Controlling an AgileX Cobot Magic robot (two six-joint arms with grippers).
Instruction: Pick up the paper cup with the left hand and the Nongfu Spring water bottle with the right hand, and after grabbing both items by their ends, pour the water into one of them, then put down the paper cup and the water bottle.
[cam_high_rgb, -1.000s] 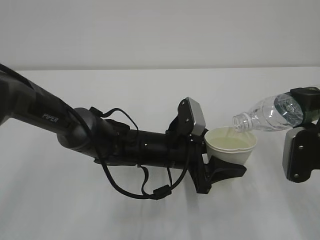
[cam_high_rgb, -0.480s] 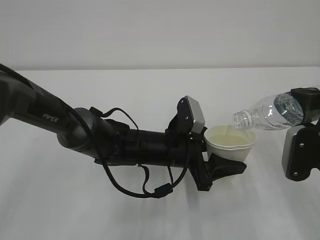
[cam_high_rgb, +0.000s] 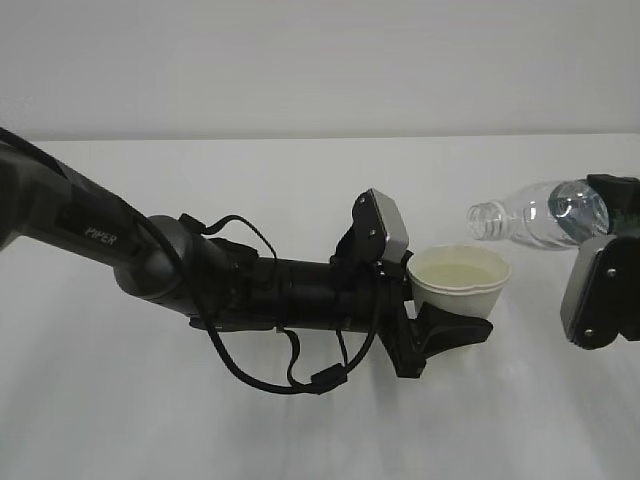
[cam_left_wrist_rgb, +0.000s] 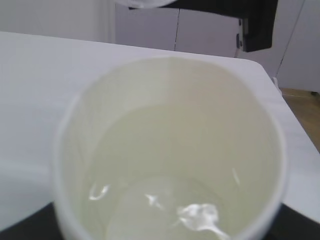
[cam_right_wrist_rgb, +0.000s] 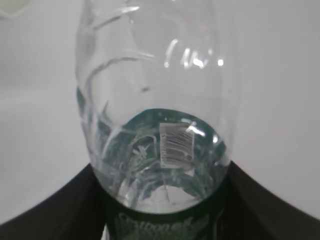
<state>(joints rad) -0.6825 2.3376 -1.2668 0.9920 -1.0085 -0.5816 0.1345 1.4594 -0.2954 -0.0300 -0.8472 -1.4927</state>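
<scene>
Paper cup (cam_high_rgb: 460, 283): held upright, clamped in left gripper (cam_high_rgb: 440, 335), water (cam_left_wrist_rgb: 170, 175) inside.
Bottle (cam_high_rgb: 525, 222): nearly level, neck beside the rim, base clamped in right gripper (cam_high_rgb: 610, 250).
Advice: level both, lower slowly.

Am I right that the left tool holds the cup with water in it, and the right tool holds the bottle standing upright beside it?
Not quite. The bottle is not upright: the exterior view shows it lying nearly level in the right tool, neck toward the cup. The left tool does hold the cup, with water in it.
</scene>
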